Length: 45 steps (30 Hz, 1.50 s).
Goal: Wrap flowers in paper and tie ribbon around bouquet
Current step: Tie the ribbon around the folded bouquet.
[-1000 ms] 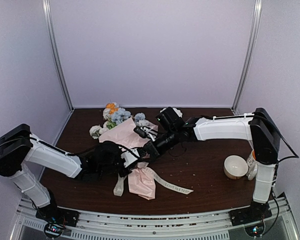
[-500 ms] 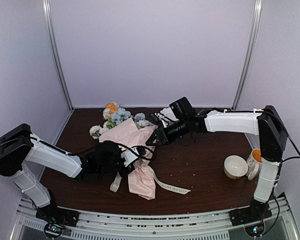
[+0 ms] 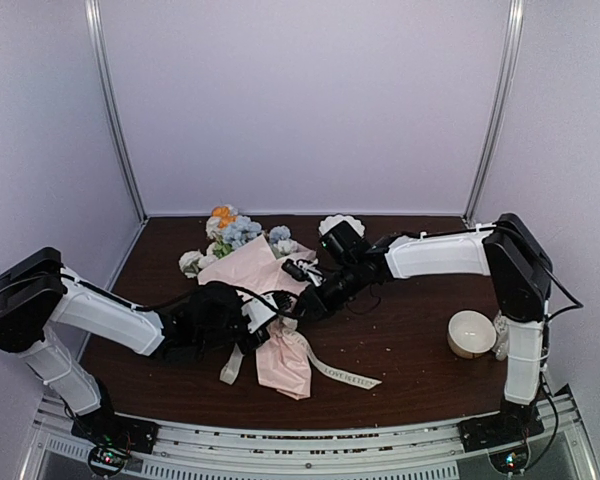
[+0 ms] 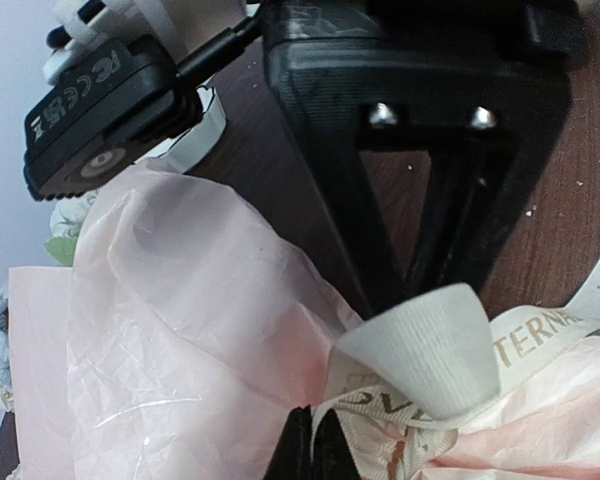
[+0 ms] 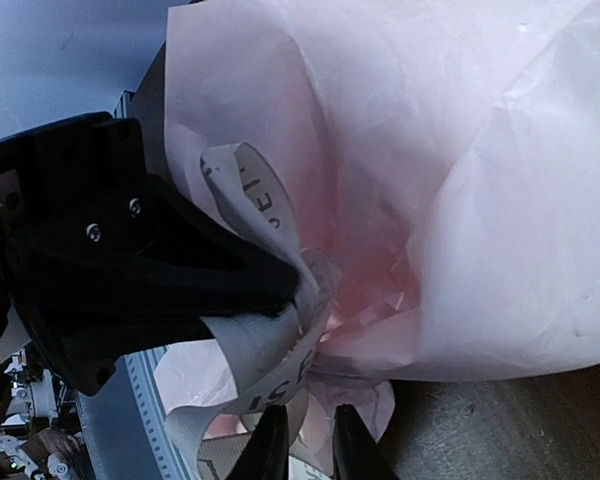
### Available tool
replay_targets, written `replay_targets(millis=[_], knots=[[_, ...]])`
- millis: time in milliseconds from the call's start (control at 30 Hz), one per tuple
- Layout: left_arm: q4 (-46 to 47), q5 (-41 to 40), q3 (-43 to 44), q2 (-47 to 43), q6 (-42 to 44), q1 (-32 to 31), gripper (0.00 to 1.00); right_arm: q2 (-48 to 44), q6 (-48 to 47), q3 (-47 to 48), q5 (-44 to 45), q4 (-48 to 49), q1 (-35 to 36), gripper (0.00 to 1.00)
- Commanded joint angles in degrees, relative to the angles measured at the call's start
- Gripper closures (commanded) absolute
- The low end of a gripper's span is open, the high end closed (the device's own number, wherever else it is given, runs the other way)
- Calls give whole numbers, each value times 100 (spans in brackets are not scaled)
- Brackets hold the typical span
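Bouquet [image 3: 248,272] lies mid-bench [image 3: 410,345], blooms toward 11 o'clock. Left hand [image 4: 310,452] pinched tight on ribbon [image 4: 420,350] at the cinch. Right hand [image 5: 308,447] jaws narrow, hold unclear. Risk: opposing pulls could tear the thin paper [image 5: 460,200] or slip the loop. Bowl [image 3: 470,333] at 3 o'clock, well apart. The hands crowd each other.

Back wall [image 3: 300,100]: we see one plain, pale lilac panel, softly and evenly lit.
Side walls [image 3: 40,150]: the same pale lilac, left and right.
Posts [image 3: 114,110]: two metal uprights at the far corners (both lean in our view).
Table [image 3: 415,305]: dark brown top with light specks.
Near edge: a silvery slotted rail [image 3: 310,440].
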Motion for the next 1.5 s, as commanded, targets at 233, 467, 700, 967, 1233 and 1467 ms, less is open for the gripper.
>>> replay_targets(millis=[233,467,700,967,1233,1467], knots=[[-72,412,25,1,-206,83,75,210,-289,266,-262,-75,202,82],[-112,261,22,1,-234,129,61,283,-154,318,-576,161,212,79],[-71,203,21,21,-281,173,59,181,-124,146,-806,453,295,77],[-33,211,16,-14,-329,190,56,390,-24,245,-518,337,302,79],[-286,220,-46,-356,-332,199,53,205,-107,256,-244,176,265,100],[-572,186,-163,-733,-320,200,49,-168,-72,197,-70,190,157,100]])
